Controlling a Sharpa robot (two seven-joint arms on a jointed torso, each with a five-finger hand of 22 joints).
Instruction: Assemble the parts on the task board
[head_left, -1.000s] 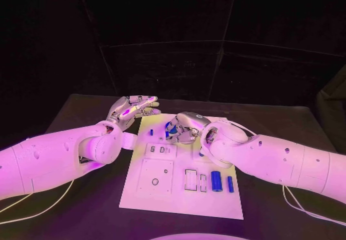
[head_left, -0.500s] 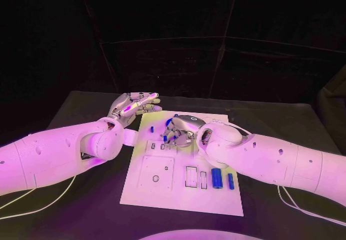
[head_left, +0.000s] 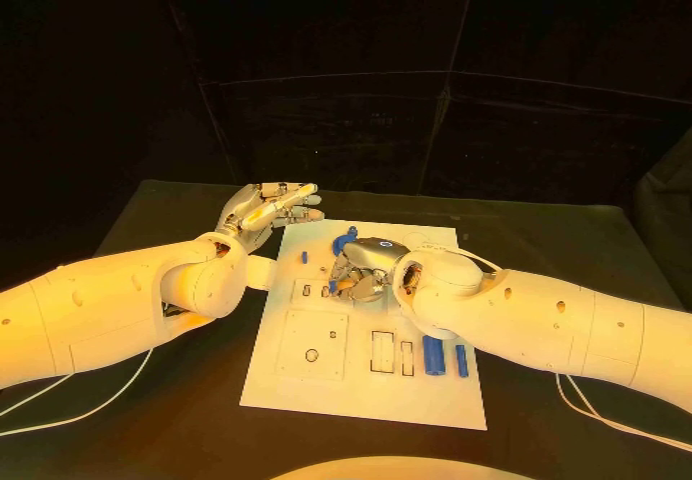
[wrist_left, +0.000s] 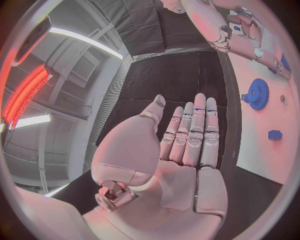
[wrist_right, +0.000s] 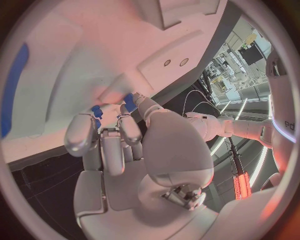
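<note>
Task board (head_left: 361, 390) under right hand (head_left: 364, 268), fingers (wrist_right: 128, 127) pinching small blue part (wrist_right: 129, 102), left hand (head_left: 267, 210) flat, fingers released, beside blue gear (wrist_left: 257, 92).

One task board (head_left: 361, 390), two robot hands (head_left: 267, 210) (head_left: 361, 268), several small blue parts (head_left: 433, 353).

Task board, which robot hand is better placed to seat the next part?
Right. The right robot hand is already over the task board, pinching a small blue part; the left robot hand is open beside the board.
</note>
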